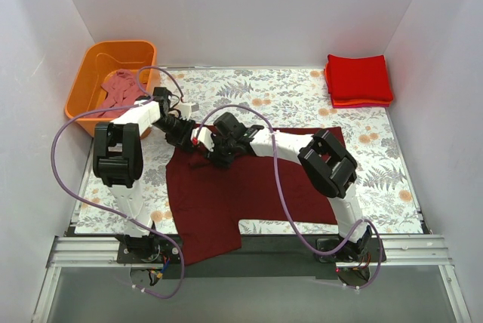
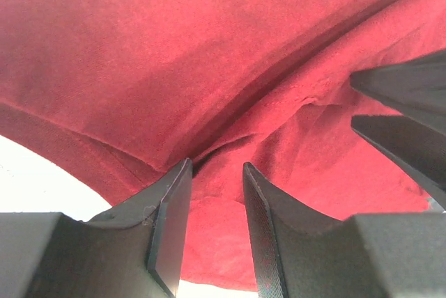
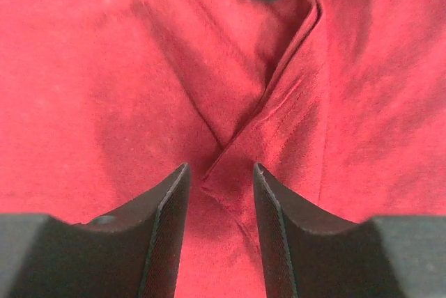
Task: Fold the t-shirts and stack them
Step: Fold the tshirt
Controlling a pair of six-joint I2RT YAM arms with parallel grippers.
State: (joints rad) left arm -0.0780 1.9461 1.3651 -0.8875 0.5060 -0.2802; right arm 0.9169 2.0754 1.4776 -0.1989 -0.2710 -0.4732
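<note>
A dark maroon t-shirt (image 1: 249, 195) lies spread over the middle of the table, one part hanging over the near edge. Both grippers are down at its far left corner, close together. My left gripper (image 1: 187, 136) is open, and its jaws straddle a bunched edge of the shirt (image 2: 174, 54) in the left wrist view. My right gripper (image 1: 207, 149) is open too, jaws either side of a folded hem on the cloth (image 3: 90, 68). A folded stack of bright red t-shirts (image 1: 358, 80) sits at the far right corner. A dusty pink t-shirt (image 1: 121, 87) lies crumpled in the tub.
The orange plastic tub (image 1: 83, 85) stands at the far left corner. White walls close in the table on three sides. The right gripper's fingers (image 2: 411, 89) show at the right of the left wrist view. Purple cables loop over both arms.
</note>
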